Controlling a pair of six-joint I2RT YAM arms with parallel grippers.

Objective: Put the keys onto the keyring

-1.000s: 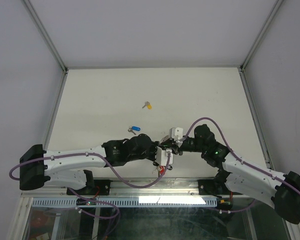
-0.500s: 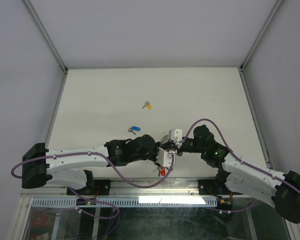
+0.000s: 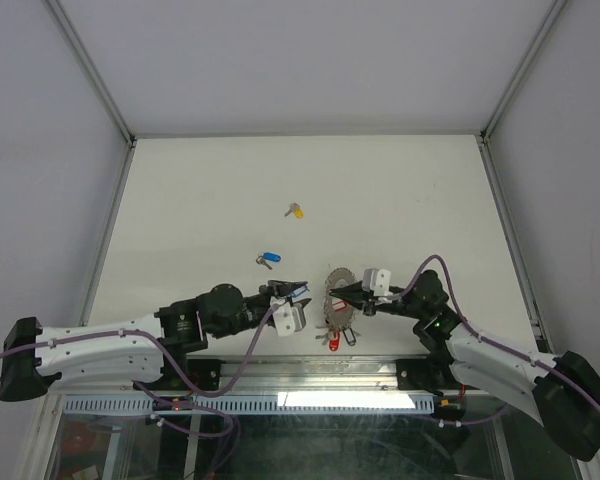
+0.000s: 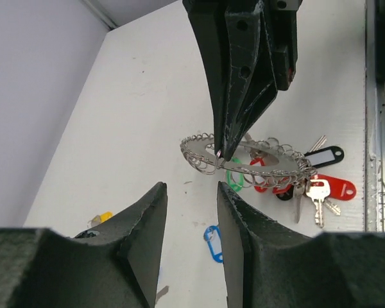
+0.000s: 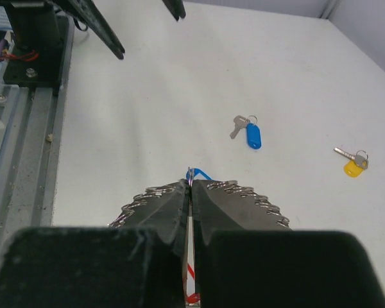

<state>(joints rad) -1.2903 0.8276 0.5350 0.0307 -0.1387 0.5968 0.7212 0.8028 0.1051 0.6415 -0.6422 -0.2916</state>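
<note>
My right hand (image 5: pixel 189 186) is clamped on the rim of the keyring (image 4: pixel 285 168), held just ahead of my left hand (image 4: pixel 191 189), which is spread apart and empty, while the blue key (image 3: pixel 270 259) and yellow key (image 3: pixel 296 211) lie loose on the surface (image 3: pixel 400 190) beyond, neither threaded yet.

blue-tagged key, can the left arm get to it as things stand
Probably yes. The left gripper is open and empty, and the blue-tagged key lies alone on the table close by, with nothing between them. The right gripper, shut on the keyring, is off to the other side.
</note>
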